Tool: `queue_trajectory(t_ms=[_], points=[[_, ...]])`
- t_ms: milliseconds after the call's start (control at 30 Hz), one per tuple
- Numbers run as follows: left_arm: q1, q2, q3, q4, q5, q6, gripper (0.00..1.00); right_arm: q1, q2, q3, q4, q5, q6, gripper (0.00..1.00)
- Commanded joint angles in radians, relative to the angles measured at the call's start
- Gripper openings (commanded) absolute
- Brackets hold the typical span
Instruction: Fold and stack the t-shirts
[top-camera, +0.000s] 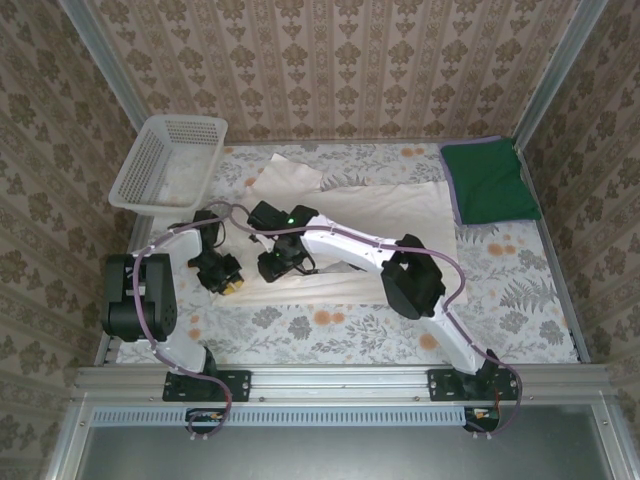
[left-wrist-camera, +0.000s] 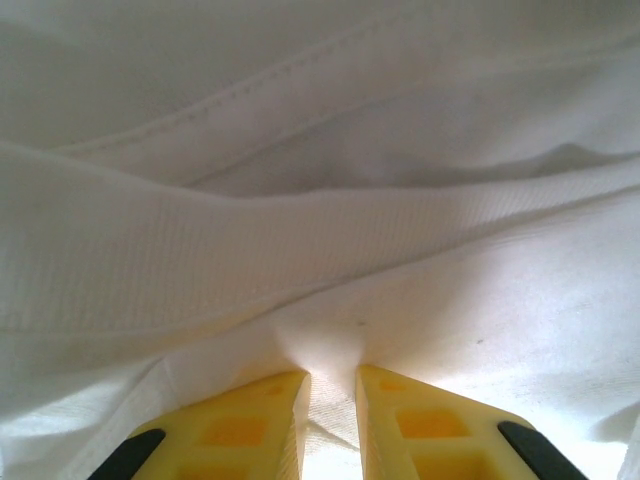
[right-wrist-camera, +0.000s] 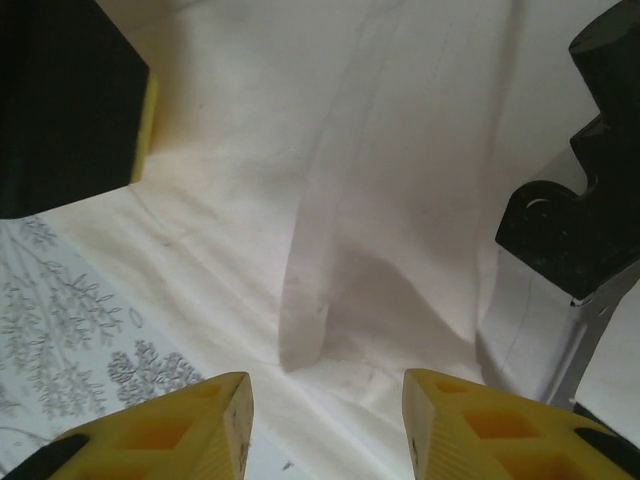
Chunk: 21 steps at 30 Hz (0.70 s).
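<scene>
Folding the cream-white t-shirt (top-camera: 390, 215) on the tabletop (top-camera: 330, 325), the left end effector (left-wrist-camera: 332, 378) is at its near-left edge, jaws still part open; the right end effector (right-wrist-camera: 328, 385) is hovering beside, jaws apart, likely needing its own pinch. The dark green t-shirt (top-camera: 488, 180) is lying far right.

No text, label, brand, number or sign could be read in any view. The markings on the surface (top-camera: 520, 300) and the walls (top-camera: 350, 60) were flower and leaf patterns, not writing. The cream-white t-shirt (top-camera: 400, 210) showed plain cloth and seams, with no legible print.
</scene>
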Motion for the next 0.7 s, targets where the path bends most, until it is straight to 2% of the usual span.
queue_trajectory(t_ms=[0,433,500,667], points=[[0.009,0.01,-0.024,0.014,-0.015,0.011,0.2,0.015,0.044,0.067,-0.111,0.066,-0.042,0.48],[0.01,0.021,-0.014,0.007,-0.018,0.034,0.21,0.029,0.186,0.264,-0.204,0.094,-0.056,0.5],[0.01,0.024,-0.012,0.006,-0.017,0.035,0.2,0.03,0.203,0.288,-0.218,0.094,-0.057,0.49],[0.01,0.025,-0.01,0.006,-0.017,0.04,0.2,0.034,0.225,0.324,-0.244,0.094,-0.058,0.39]])
